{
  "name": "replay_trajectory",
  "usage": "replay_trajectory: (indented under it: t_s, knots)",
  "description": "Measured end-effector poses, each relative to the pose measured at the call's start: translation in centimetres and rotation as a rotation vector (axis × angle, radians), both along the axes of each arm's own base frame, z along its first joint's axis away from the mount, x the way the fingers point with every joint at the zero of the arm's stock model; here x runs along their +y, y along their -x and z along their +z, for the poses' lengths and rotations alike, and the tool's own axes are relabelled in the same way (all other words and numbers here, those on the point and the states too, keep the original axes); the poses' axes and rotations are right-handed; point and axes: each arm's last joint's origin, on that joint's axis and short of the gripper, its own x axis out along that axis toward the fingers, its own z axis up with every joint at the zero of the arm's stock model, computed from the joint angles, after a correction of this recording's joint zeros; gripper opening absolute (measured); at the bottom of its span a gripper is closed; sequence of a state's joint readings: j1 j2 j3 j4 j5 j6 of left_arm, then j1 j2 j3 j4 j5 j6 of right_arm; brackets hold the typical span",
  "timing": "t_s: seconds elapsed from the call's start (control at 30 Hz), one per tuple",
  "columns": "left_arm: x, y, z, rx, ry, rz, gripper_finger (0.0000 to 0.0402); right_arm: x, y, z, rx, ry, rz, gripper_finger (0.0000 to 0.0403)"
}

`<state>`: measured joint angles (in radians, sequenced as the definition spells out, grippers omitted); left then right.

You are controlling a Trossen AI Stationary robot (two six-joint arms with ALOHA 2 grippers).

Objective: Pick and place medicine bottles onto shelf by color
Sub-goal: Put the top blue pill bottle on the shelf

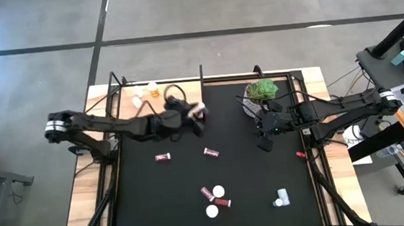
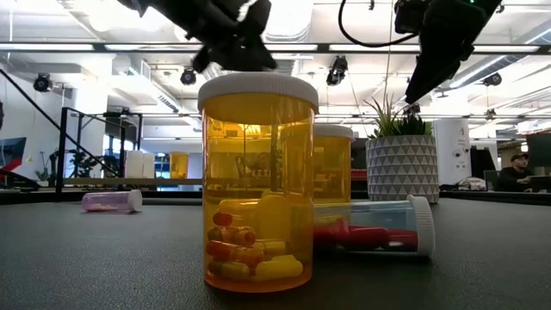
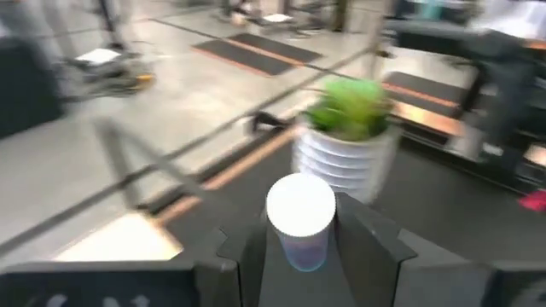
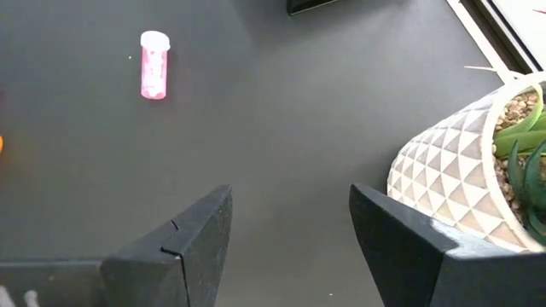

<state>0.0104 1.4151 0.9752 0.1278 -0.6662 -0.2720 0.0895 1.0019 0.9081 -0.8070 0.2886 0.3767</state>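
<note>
My left gripper (image 1: 196, 115) hangs over the mat's far middle, shut on a clear-bodied medicine bottle with a white cap (image 3: 300, 213). My right gripper (image 4: 290, 230) waits open beside the plant pot, over the mat's right part (image 1: 265, 141). Several medicine bottles are on the black mat: two maroon ones (image 1: 163, 157) (image 1: 211, 153) lie on their sides, a cluster (image 1: 214, 198) is near the front, and a white one (image 1: 282, 198) lies at the front right. An orange bottle (image 1: 153, 88) and white ones (image 1: 138, 101) are on the pale wooden shelf (image 1: 125, 96) at the far left. My left gripper pinches the bottle's clear body (image 3: 304, 252) just below the white cap between its two fingers (image 3: 367, 247). The fingers come nearly level from the table's left. The bottle stands roughly upright in the hold, cap up, lifted clear of the mat.
A white faceted pot with a green plant (image 1: 258, 95) stands at the far right of the mat, close to my right gripper. In the low view a tall orange bottle (image 2: 258, 181) stands near the front edge, with a lying red-filled one (image 2: 370, 228) behind it.
</note>
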Motion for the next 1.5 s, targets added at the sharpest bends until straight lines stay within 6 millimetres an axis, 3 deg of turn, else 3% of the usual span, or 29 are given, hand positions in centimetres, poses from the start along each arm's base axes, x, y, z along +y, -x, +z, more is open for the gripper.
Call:
replay_trajectory:
  t_s: [0.17, 0.3, 0.6, 0.97, 1.23, 1.5]
  knots:
    - [2.1, 2.1, 1.7, -0.015, -0.034, 0.177, 0.0109, 0.0, 0.0, 0.0, 0.001, 0.012, 0.017, 0.0228]
    - [4.0, 2.9, 2.0, -0.023, -0.04, 0.27, 0.0109, -0.1, 0.0, 0.0, -0.002, 0.008, 0.008, 0.0228]
    - [8.1, 2.5, -2.0, 0.012, 0.078, 0.451, 0.0108, -0.2, -0.1, 0.1, -0.021, 0.025, -0.047, 0.0228]
    - [11.3, 2.7, -7.0, 0.184, 0.189, 0.616, 0.0108, -0.3, -0.1, 0.1, -0.026, 0.075, -0.079, 0.0228]
    - [13.5, 3.1, -8.8, 0.237, 0.202, 0.691, 0.0108, -0.4, -0.1, 0.2, -0.028, 0.097, -0.093, 0.0228]
    - [14.5, 3.6, -8.9, 0.239, 0.203, 0.727, 0.0108, -0.4, -0.1, 0.2, -0.029, 0.097, -0.094, 0.0228]
